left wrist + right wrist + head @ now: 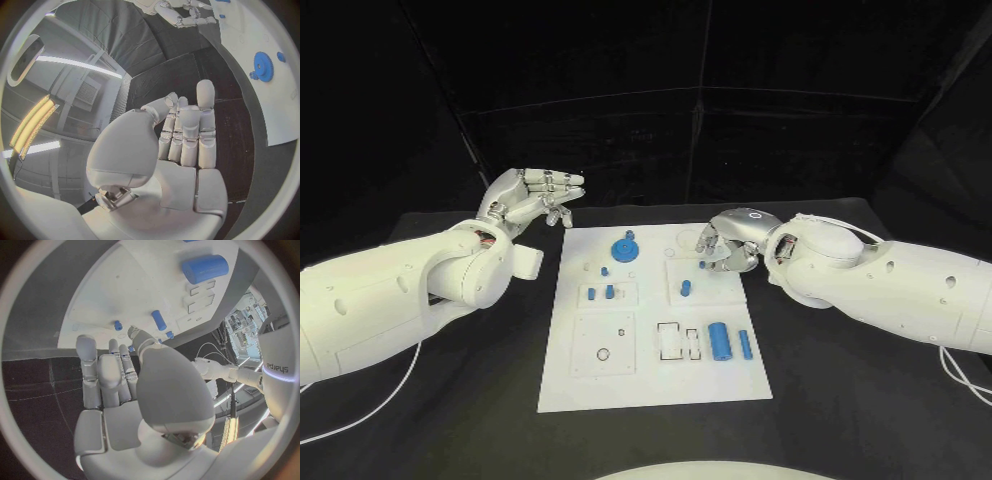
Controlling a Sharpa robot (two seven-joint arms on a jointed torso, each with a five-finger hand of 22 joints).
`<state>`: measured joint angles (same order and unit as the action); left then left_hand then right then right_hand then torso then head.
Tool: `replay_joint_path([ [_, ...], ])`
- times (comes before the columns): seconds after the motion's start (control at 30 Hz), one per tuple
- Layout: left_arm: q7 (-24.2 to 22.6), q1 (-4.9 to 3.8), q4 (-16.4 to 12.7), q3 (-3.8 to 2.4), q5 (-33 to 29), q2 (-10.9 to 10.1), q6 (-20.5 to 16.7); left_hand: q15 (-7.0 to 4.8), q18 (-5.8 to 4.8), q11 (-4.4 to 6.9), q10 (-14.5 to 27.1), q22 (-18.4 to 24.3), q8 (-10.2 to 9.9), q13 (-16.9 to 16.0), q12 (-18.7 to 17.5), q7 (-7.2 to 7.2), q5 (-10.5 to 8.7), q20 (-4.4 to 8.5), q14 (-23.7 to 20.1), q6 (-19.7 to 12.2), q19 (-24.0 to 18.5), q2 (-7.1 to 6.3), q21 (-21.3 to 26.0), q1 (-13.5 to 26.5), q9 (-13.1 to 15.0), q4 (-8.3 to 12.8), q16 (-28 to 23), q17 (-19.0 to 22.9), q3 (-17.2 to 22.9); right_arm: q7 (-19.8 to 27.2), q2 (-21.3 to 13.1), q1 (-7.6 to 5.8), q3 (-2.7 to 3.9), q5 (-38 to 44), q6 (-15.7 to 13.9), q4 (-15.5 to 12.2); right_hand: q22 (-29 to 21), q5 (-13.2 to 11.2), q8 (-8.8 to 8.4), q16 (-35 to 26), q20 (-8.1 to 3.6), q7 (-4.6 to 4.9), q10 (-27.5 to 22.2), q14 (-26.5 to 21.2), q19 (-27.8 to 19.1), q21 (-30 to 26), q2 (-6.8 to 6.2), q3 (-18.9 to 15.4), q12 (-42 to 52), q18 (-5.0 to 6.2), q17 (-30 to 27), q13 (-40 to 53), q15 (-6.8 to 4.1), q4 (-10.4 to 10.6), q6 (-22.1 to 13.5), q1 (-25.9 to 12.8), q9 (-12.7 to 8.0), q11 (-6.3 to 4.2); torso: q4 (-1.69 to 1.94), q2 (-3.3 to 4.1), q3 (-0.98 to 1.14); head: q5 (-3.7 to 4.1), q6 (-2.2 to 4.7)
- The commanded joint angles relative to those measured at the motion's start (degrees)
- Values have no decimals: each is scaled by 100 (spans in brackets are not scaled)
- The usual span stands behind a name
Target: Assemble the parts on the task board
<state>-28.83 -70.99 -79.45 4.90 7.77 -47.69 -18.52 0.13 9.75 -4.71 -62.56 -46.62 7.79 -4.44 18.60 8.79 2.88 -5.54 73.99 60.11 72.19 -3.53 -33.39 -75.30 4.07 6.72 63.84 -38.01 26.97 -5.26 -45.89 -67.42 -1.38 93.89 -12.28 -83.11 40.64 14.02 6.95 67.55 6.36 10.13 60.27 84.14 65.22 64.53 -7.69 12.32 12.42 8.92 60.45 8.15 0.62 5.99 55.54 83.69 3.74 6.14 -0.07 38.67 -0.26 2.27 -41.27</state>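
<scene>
The right hand (pixel 727 243), empty with fingers loosely curled, hovers over the task board's (pixel 589 385) far right corner near a small blue peg (pixel 685 289), seemingly about to pick it up, while the empty left hand (pixel 531 198) waits raised beside the board.

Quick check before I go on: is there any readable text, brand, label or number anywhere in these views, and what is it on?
"sharpa": grey lettering, seen mirrored or tilted, on the white robot body at the rim of the right wrist view.
Task board: it carries outlines and recesses, no lettering that can be read.
Blue gear, large blue cylinder, left hand, right hand: no markings legible.
</scene>
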Motion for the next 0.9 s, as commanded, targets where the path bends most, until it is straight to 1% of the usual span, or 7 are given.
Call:
replay_joint_path([
  [0.03, -275, -5, -13, -2, -253, -2, 13, -7, 60, -13, -20, 9, 17, -5, 21, 21, 17, -11, -53, 33, -46, 21, 26, 41, -10, -33, -43, 22, 17, -138, 45, -2, 2, 229, 195, 56, 12, -26, -24, 34, 41, -4, -37, 49, -13, 25, 17, 43, -24, 8, 9, -15, 40, 2, 27, 20, 9, -6, 2, -1, 1, 3, -19],
  [0.17, -280, -5, -17, -2, -259, -5, 35, -7, 60, -13, -20, 9, 17, -5, 21, 21, 17, -11, -53, 33, -46, 21, 26, 41, -10, -33, -43, 22, 17, -153, 98, 5, 2, 286, 231, 94, 9, -22, -30, 34, 43, -7, -29, 47, -15, 26, 33, 73, -27, 11, 7, -36, 38, -11, 38, 39, 10, -8, -9, -4, 2, 13, -33],
  [0.33, -276, -5, -23, -2, -261, -2, 60, -5, 61, -15, -16, 10, 14, -5, 20, 24, 18, -12, -58, 29, -50, 21, 29, 45, -11, -34, -41, 22, 16, -157, 163, 20, 2, 311, 306, 153, 24, -38, -33, 36, 42, -16, 15, 45, -6, 40, 84, 163, -25, 11, 7, -85, 28, -37, 86, 77, 14, -18, -9, -7, -1, 21, -44],
  [0.43, -265, -5, -25, -2, -261, 5, 83, -5, 61, -16, -14, 10, 14, -5, 19, 25, 18, -13, -56, 28, -52, 22, 30, 47, -12, -35, -37, 14, 16, -159, 209, 36, 2, 318, 345, 191, 48, -67, -31, 37, 37, -28, 62, 42, 7, 59, 124, 242, -19, 8, 8, -122, 17, -50, 136, 95, 18, -29, -8, -5, 3, 4, -44],
  [0.47, -258, -5, -25, -2, -261, 9, 93, -4, 61, -17, -12, 10, 12, -4, 18, 26, 18, -13, -56, 25, -53, 22, 31, 49, -13, -36, -33, 8, 16, -162, 234, 42, 2, 320, 371, 211, 70, -98, -29, 51, 31, -40, 95, 46, 19, 75, 146, 298, -15, 5, 25, -145, 8, -62, 168, 109, 19, -40, -6, -4, 8, -19, -38],
  [0.7, -231, -6, -28, -2, -262, 16, 116, 4, 60, -30, 15, 13, -2, -1, 10, 39, 17, -21, -56, 1, -63, 14, 39, 77, -19, -47, -5, -20, 5, -170, 332, 68, 1, 323, 461, 305, 137, -209, -20, 93, 6, -76, 229, 59, 53, 129, 208, 523, -1, -5, 72, -231, -22, -101, 302, 120, 25, -79, 0, -4, 2, -22, -56],
  [0.9, -222, -6, -26, -2, -262, 20, 140, 9, 60, -35, 30, 14, -10, 1, 5, 44, 17, -24, -61, -13, -66, 9, 41, 88, -23, -50, -1, -12, 1, -192, 378, 82, 1, 324, 534, 382, 159, -241, -27, 100, -4, -83, 278, 60, 59, 148, 206, 633, -6, -9, 79, -278, -32, -125, 349, 100, 22, -89, -2, -9, 2, -22, -62],
])
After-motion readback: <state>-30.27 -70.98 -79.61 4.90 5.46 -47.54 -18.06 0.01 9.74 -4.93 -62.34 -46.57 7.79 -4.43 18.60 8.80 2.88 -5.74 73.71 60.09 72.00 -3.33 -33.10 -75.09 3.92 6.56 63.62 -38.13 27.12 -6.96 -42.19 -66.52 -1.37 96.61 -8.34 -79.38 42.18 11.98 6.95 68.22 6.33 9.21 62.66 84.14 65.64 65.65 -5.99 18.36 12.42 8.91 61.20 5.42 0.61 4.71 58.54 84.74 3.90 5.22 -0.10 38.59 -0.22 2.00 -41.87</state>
